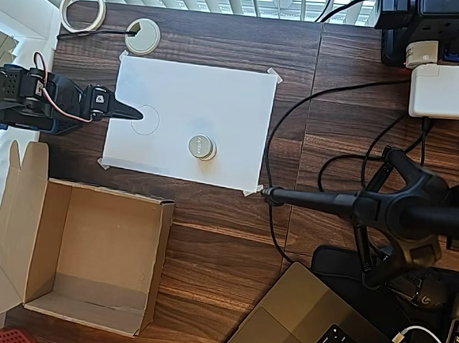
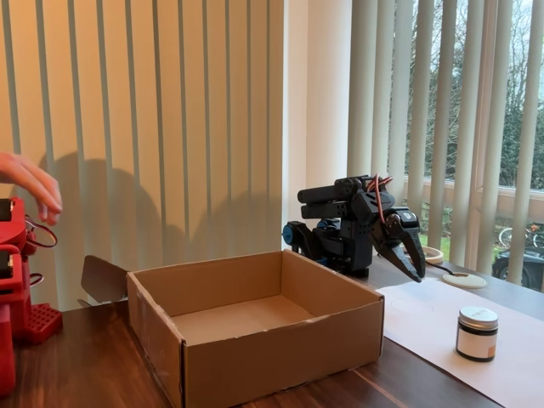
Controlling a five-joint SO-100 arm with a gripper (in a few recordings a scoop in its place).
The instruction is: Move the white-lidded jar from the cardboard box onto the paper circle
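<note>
On the white paper sheet (image 1: 219,99) the white-lidded jar (image 1: 202,147) is found standing upright, already out of the cardboard box (image 1: 80,255), whose floor is seen bare in both views. The jar is placed down and to the right of the paper circle (image 1: 145,120) in the overhead view, near it but clearly outside the pencilled line, so the circle is judged not yet filled. At the sheet's left edge the end effector (image 1: 131,114) is seen, its dark tip pointing along the desk (image 1: 209,233) toward the circle and reaching past its left rim. Nothing is held; the jaws are drawn to a narrow point, close together. From the tip the jar is seen to lie further right and a little lower, past the circle. As a squat round thing, no long axis is offered; it could be approached from any side.
</note>
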